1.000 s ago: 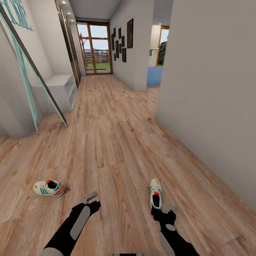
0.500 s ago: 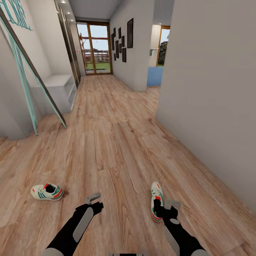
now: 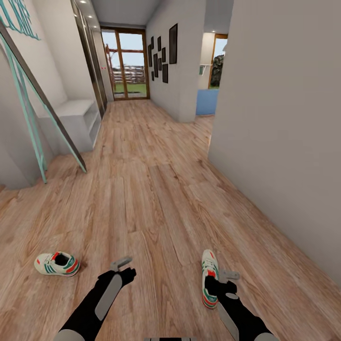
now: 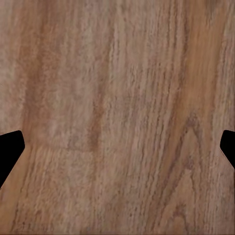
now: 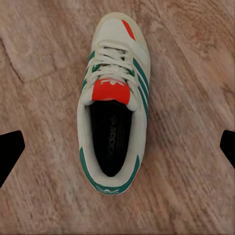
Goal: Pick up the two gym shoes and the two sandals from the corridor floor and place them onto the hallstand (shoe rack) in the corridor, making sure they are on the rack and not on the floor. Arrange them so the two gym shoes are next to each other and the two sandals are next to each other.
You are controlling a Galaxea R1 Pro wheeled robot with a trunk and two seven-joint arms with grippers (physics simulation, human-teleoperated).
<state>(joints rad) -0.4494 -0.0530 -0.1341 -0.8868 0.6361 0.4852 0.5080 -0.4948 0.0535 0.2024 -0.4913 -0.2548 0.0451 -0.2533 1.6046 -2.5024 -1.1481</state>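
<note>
Sneakers number two on the corridor floor (image 3: 156,189): one gym shoe (image 3: 57,264) at the frame's lower left, another gym shoe (image 3: 209,277) at lower right (toe pointing up-frame). The right pincer (image 3: 222,279) hangs spread wide above that second shoe, the left pincer (image 3: 124,266) equally unclenched over bare planks.

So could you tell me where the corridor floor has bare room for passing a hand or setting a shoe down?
Bare planks run between the left gym shoe and the right gym shoe, under the left gripper, and up the corridor floor. It is tight around the right gripper, over that shoe, near the grey wall.
</note>
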